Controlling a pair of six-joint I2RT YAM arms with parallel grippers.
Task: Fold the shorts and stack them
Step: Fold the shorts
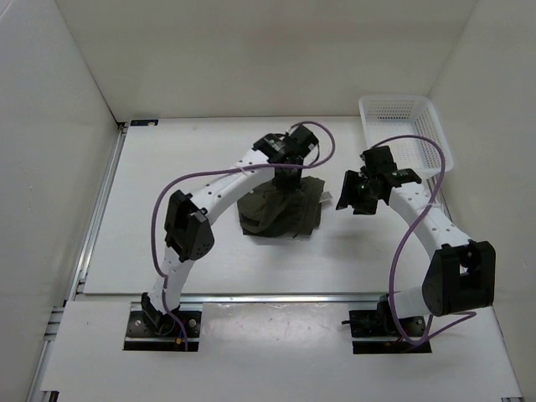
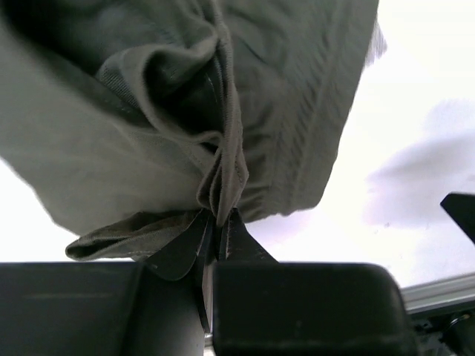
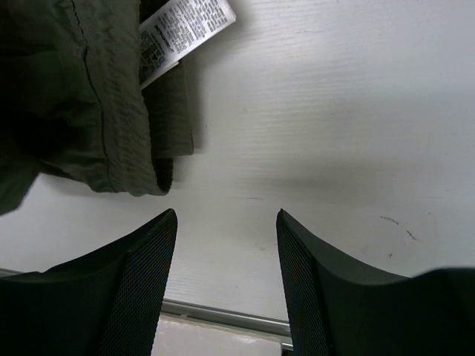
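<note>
White table (image 1: 167,243), L hand (image 2: 219,224) pinching shorts (image 1: 280,213) fold, R hand (image 3: 225,215) open nearby

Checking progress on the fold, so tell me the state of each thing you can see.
shorts: bunched heap, one fold pinched
left fingers: shut on the shorts
right fingers: open, holding nothing
white basket: upright, apparently empty
care label: sticking out of the shorts

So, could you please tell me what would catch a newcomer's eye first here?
The dark olive shorts lie bunched in the middle of the table, the left gripper shut on a fold. The right gripper hangs open beside their care label; a white basket sits at the far-right corner.
</note>
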